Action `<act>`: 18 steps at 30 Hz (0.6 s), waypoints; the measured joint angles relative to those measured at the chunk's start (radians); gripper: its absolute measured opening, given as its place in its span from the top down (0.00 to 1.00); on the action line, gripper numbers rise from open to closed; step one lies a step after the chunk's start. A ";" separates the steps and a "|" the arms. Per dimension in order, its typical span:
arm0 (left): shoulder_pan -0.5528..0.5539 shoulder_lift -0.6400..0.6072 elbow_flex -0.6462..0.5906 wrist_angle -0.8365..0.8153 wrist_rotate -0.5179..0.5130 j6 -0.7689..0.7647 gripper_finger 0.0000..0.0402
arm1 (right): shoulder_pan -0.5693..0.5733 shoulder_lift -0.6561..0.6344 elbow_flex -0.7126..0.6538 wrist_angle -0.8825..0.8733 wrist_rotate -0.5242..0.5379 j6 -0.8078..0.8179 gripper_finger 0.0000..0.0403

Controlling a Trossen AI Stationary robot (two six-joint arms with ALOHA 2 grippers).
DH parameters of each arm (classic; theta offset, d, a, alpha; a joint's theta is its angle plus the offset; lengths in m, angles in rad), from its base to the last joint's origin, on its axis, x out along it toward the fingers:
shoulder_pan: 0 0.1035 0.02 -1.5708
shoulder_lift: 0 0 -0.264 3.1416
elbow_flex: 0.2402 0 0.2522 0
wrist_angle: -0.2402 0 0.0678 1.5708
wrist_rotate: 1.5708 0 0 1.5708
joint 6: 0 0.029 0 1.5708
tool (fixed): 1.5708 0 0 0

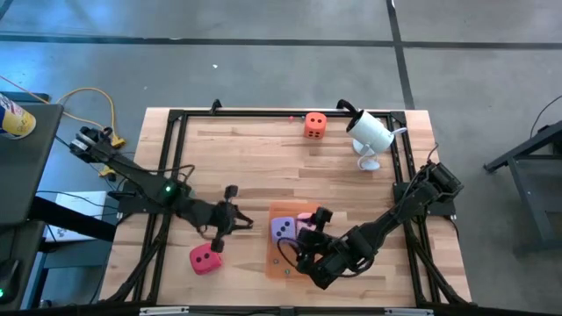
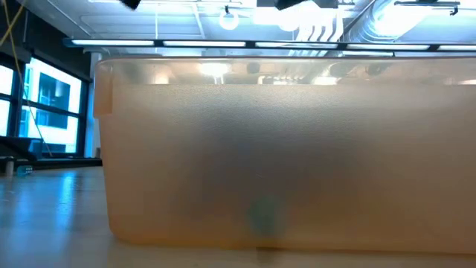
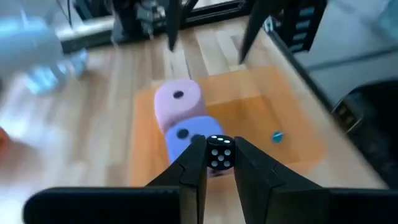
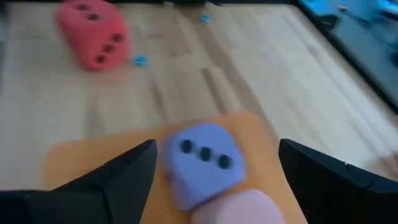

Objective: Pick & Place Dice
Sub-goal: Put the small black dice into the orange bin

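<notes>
Left gripper (image 1: 239,219) was clenched on a small black die (image 3: 220,154) with white pips, pinched right at the fingertips. It sat just beside the orange bin (image 1: 279,263), between the bin and the red die (image 1: 205,258), pointing toward the bin.

Right gripper (image 4: 216,149) was released, with its jaws wide and straddling the purple die (image 4: 202,163) in the bin. Nothing was in its grasp.

Dice positions:
- Purple and the pink die (image 1: 306,223) were both in the bin, touching each other.
- Red was on bare table, near the bin on the left arm's side.
- The orange die (image 1: 315,125) was well apart at the far edge, near the white mug (image 1: 371,132).

So I judged 2 of the 4 big dice placed, if the bin was the target.

Risks from here:
1. Arm clash. Both grippers were crowded at the same bin, so any move inward by the left arm could have hit the right arm's fingers.
2. Black die slip. The tip-only pinch on a small hard cube could have let it twist or pop out on a fast move.
3. Wrong grab. Pink was pressed against purple, so closing the right jaws could have caught or shoved pink.
4. Bin drag. The bin could have slid if a finger scraped it.

The low view was blocked by a translucent orange wall, so it gave no check from table height.
</notes>
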 joint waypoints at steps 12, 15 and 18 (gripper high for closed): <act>-0.127 0.193 -0.001 0.353 -0.119 0.664 0.86 | -0.061 0.000 0.000 0.249 -0.043 -0.073 0.19; -0.166 0.229 -0.001 0.444 -0.246 0.799 0.86 | -0.075 0.000 0.000 0.294 -0.146 -0.081 0.19; -0.193 0.252 -0.001 0.482 -0.354 0.864 0.86 | -0.073 0.000 0.000 0.354 -0.209 -0.123 0.19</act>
